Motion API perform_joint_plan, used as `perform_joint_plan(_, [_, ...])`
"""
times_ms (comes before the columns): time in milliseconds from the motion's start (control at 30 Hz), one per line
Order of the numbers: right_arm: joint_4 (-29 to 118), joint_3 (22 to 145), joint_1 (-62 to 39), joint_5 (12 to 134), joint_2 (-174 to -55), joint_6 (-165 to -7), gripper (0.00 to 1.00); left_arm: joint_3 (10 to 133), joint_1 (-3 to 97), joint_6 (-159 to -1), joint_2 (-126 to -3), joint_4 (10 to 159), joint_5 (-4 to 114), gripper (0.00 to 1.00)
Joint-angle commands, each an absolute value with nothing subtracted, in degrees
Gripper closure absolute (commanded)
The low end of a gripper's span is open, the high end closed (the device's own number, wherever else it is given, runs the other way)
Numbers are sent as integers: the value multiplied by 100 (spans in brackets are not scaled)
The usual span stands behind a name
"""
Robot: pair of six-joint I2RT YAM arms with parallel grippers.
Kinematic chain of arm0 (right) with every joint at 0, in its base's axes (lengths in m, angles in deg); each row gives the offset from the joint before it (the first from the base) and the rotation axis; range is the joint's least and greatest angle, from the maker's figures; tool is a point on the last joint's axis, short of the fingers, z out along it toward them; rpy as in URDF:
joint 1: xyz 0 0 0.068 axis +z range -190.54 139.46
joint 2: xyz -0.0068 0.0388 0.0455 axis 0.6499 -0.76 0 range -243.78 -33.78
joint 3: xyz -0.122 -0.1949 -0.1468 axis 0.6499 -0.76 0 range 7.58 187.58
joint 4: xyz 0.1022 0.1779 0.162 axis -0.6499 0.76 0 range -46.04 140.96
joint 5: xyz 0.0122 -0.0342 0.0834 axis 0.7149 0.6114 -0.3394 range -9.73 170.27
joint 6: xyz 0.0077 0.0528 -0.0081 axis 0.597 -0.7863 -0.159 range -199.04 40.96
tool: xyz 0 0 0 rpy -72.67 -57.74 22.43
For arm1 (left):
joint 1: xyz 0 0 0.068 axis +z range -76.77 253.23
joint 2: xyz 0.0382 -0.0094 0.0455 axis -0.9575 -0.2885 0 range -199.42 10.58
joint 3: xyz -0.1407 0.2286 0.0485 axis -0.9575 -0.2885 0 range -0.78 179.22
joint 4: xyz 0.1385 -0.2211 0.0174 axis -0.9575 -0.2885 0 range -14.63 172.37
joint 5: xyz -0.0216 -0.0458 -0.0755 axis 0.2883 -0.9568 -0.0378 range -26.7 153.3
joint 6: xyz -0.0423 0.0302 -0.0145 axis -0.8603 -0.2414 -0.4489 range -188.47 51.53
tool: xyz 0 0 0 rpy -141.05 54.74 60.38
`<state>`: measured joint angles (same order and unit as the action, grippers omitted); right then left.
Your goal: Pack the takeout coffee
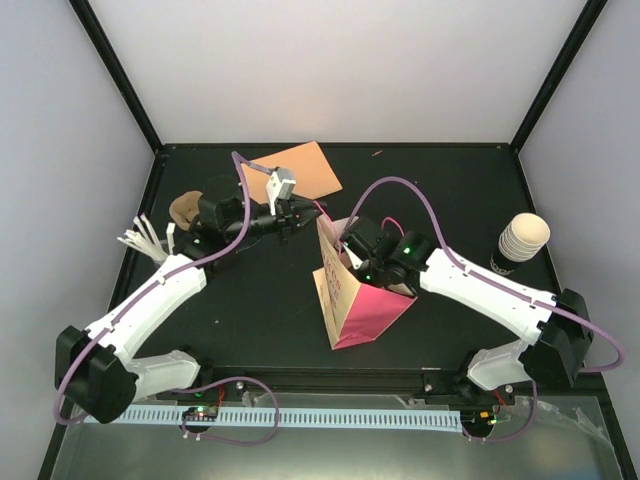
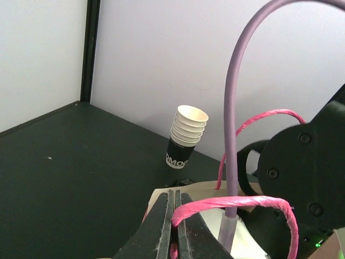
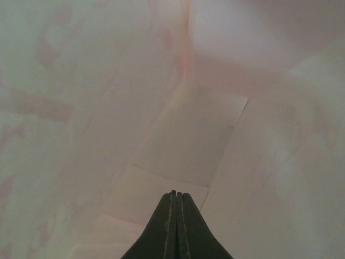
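where bag (image 1: 365,305) opens, right gripper (image 3: 173,195) (hidden)

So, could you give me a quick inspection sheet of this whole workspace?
Surface: black table.
Job's things: takeout coffee upright at the table's right side, outside the paper bag.
Clutter: brown carrier, white sticks, tan card.
Jaws: left jaws shut on the bag's pink handle; right jaws shut inside the bag.
Cables: purple cables loop above both arms.
Surroundings: white walls, black frame posts.
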<state>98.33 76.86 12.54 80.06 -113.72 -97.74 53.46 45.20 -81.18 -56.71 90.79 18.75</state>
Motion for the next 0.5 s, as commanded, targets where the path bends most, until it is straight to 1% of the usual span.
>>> perform_joint_plan(0, [9793, 7487, 1347, 7957, -11214, -9768, 99, 5467, 4453, -8180, -5399, 9460, 1904, 98])
perform_joint_plan(167, [9758, 7395, 1352, 7915, -11306, -9785, 99, 5452, 4294, -8128, -5207, 9539, 1906, 98])
perform_joint_plan(300, [9732, 7425, 1347, 7856, -11606, -9762, 99, 5415, 4103, -8118, -5065, 9558, 1909, 98])
perform_joint_plan(467, [9193, 7333, 1356, 7480, -11860, -9831, 99, 5209, 3855, -8218, -4790, 9656, 1974, 98])
